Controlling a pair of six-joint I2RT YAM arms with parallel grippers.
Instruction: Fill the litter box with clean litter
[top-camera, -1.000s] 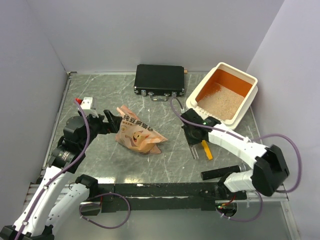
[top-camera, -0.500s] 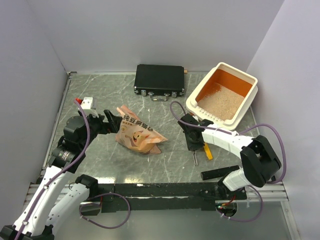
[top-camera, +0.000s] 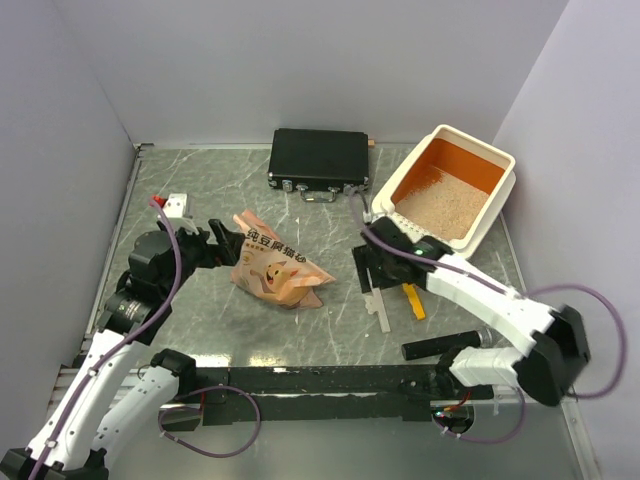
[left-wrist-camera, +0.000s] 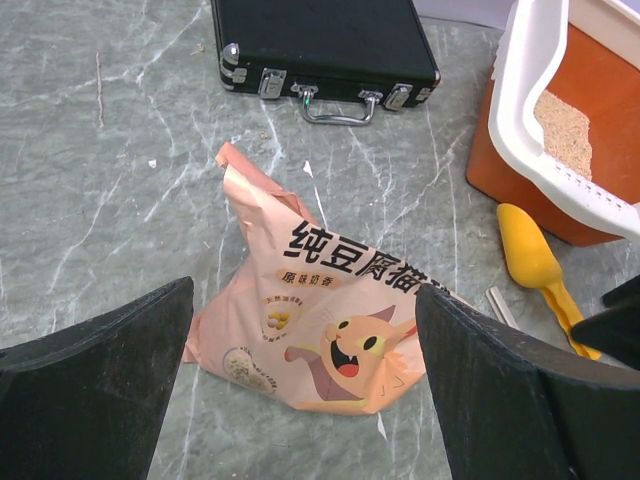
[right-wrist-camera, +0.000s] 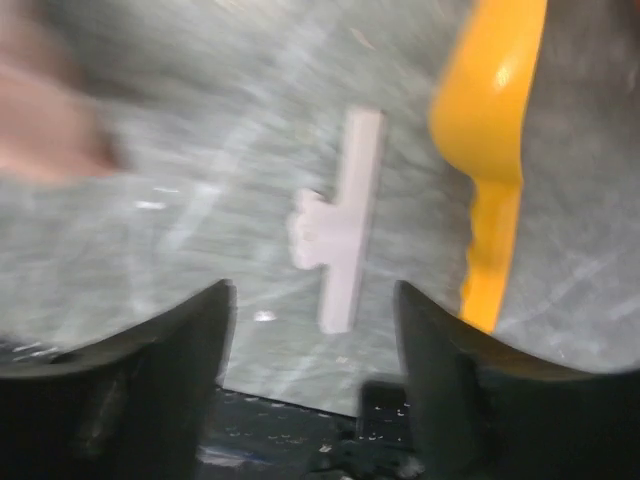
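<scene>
— While the litter box (top-camera: 503, 203) is sitting in the upper right of the overhead view, with clean litter (top-camera: 440, 205) covering the nearer part of its orange floor, what is changing around it?

— Only the right arm is moving. The right gripper (top-camera: 372, 272) is sliding leftward, away from the yellow scoop (top-camera: 412, 299). A white clip-like piece (top-camera: 378, 309) that it was covering a second ago is now showing on the table just below it. Its jaws are standing spread, gripping nothing.

— And the other side?

— The left gripper (top-camera: 222, 246) is hanging where it was, fingers wide apart. It is facing the printed bag (top-camera: 272, 268) at centre frame without touching it. Bag, box and black case (top-camera: 320, 158) are lying as before.

— What is that telling us?

— I am judging that pouring is finished or nearly so. Nothing is being carried, and the right arm seems to be rising off the clip it has just let go of rather than adding litter.

— What are we missing?

— The right wrist view is smearing badly, so the white piece is proving hard to identify. The arm is hiding part of the box's near end, and the litter's depth is not readable. I cannot tell whether the bag is holding more.
</scene>
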